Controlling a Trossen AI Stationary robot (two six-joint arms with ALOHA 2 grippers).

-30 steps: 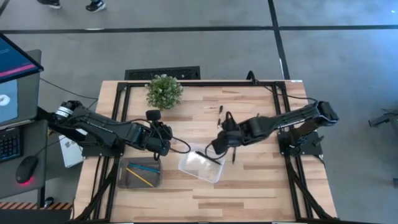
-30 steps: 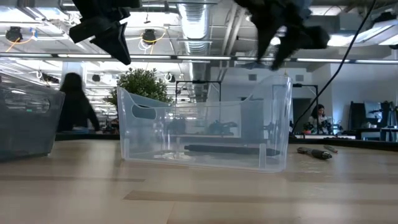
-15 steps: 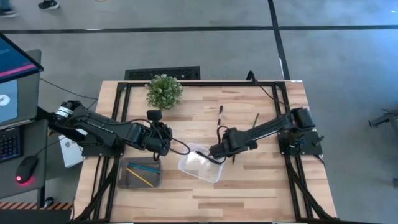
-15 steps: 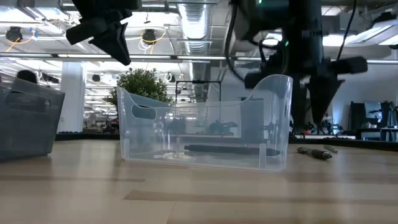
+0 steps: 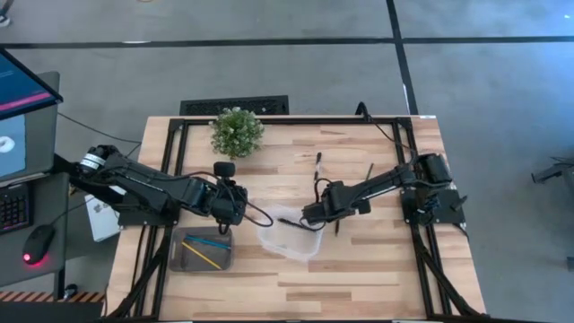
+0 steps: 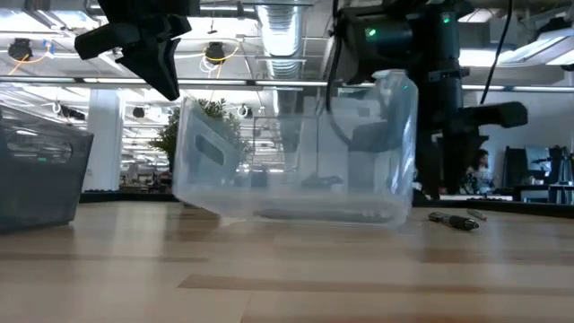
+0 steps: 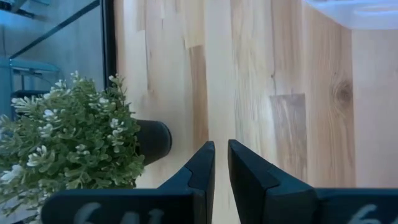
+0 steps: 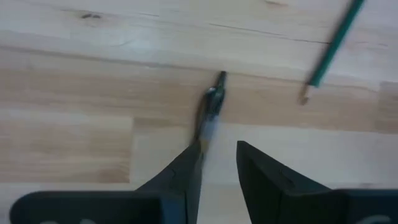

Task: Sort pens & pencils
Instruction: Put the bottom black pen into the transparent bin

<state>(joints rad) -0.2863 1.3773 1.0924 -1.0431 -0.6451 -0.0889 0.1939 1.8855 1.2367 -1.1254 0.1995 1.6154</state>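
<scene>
The right gripper point(image 8: 219, 149) hung low over the wooden table point(image 5: 377, 260), just right of the clear plastic bin point(image 5: 291, 242), which stood tipped on 1 edge. Its fingers were apart, grasping nothing. 1 black pen point(image 8: 211, 106) lay just ahead of them, with a green pencil point(image 8: 333, 40) further off. The pen looked light, stiff, smooth and likely to roll, so it was best pinched mid-barrel. The left gripper point(image 7: 221, 149) waited to the left, clenched empty.
</scene>
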